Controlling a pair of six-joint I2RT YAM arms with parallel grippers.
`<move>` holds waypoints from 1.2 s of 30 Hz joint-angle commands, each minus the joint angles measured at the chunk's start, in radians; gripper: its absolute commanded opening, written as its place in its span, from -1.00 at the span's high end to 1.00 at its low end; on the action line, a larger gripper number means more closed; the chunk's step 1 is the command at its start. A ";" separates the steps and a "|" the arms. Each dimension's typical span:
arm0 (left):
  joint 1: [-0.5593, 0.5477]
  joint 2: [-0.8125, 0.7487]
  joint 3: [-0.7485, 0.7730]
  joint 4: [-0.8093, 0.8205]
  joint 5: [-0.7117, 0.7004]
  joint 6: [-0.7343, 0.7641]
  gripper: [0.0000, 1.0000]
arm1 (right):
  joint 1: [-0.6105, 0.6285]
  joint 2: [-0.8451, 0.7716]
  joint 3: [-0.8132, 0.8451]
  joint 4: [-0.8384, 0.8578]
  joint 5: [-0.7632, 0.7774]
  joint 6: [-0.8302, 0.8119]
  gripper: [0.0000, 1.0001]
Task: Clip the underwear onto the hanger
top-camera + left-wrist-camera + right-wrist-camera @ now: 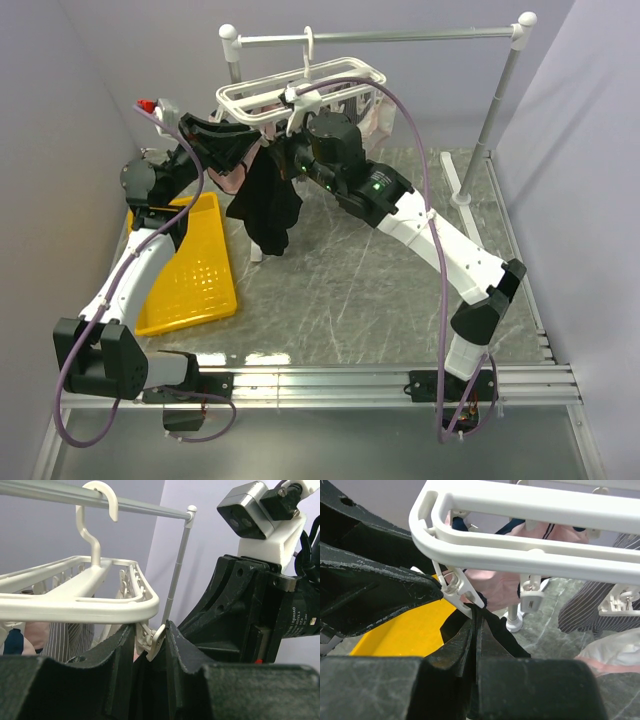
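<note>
Black underwear [265, 205] hangs in a long limp fold below the near left corner of the white plastic hanger [300, 95], over the grey marbled bench [380, 290]; whether its lower end reaches the bench cannot be told. The upper edge of the cloth is gathered at the right end effector [476, 617], whose two fingers are pressed together on a thin fold of it. In the right wrist view the fabric spills out to the right of the fingertips. Just above those fingertips is a small white clip [457, 590], dangling from the corner of the hanger. Its lower end meets the top of the black fold, but whether its teeth have the cloth cannot be told. The left end effector [150, 650] comes at the same clip from the other side. In the left wrist view the clip stands tilted in the narrow gap between the two dark fingers, and both touch it, so it is pinched there. The hanger's hook [100, 495] sits over the grey metal rail [400, 37] at the back of the bench. Other clips on the hanger hold a pale pink garment [495, 582] and a grey striped garment [590, 605]. A yellow perforated tray [215, 300] lies on the bench to the left, beside the left arm and near the hanging underwear
</note>
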 commanded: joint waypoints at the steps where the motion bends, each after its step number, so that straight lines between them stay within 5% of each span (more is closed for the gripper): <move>1: -0.007 -0.008 -0.019 -0.057 0.072 0.006 0.99 | -0.008 -0.075 0.098 0.185 -0.011 0.002 1.00; 36: -0.006 0.030 0.041 -0.152 0.138 -0.017 0.99 | -0.025 -0.106 0.043 0.291 -0.151 -0.123 1.00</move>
